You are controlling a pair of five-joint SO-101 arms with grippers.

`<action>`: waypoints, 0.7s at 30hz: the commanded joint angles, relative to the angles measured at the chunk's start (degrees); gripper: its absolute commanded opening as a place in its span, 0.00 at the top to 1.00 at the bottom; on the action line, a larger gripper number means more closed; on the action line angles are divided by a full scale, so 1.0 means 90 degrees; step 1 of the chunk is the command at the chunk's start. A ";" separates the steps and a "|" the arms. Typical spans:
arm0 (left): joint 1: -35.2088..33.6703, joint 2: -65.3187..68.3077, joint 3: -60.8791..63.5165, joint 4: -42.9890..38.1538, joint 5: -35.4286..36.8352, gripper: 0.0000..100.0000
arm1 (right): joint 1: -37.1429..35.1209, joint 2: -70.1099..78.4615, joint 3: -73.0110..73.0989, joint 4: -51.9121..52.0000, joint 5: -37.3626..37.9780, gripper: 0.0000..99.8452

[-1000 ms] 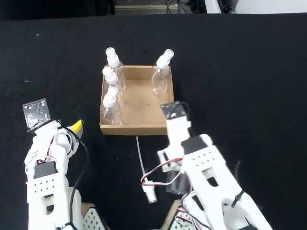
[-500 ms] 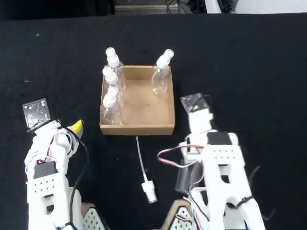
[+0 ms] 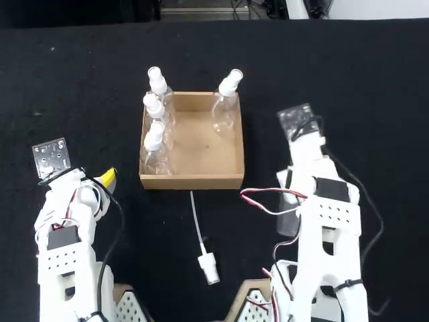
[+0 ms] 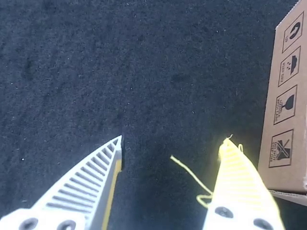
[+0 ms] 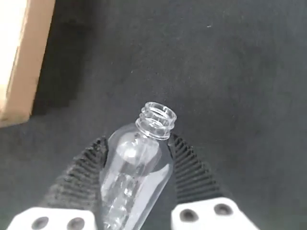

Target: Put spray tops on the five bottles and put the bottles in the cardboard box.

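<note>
A clear bottle (image 5: 136,163) with a bare threaded neck sits between the black fingers of my right gripper (image 5: 138,143), which is shut on it. In the high view the bottle (image 3: 287,218) shows under the right arm (image 3: 315,194), to the right of the cardboard box (image 3: 201,180). Several capped bottles stand in the box, along its left wall (image 3: 154,141) and in the far right corner (image 3: 226,107). A loose spray top (image 3: 208,265) with its long tube lies on the table in front of the box. My left gripper (image 4: 172,143) hangs open and holds nothing, to the left of the box (image 4: 288,96).
Black cloth (image 3: 348,80) covers the whole table. The left arm (image 3: 64,235) stands at the near left. Red and white cables (image 3: 265,201) loop beside the right arm, close to the box's front right corner.
The right arm has swung to the right with the bottle, from in front of the box's near right corner to the box's right side. The left arm has stayed put.
</note>
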 commanded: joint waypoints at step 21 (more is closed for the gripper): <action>0.0063 -0.0098 -0.0044 -0.0117 -0.0049 0.71 | 0.1084 0.0015 0.0161 0.0879 0.2295 0.57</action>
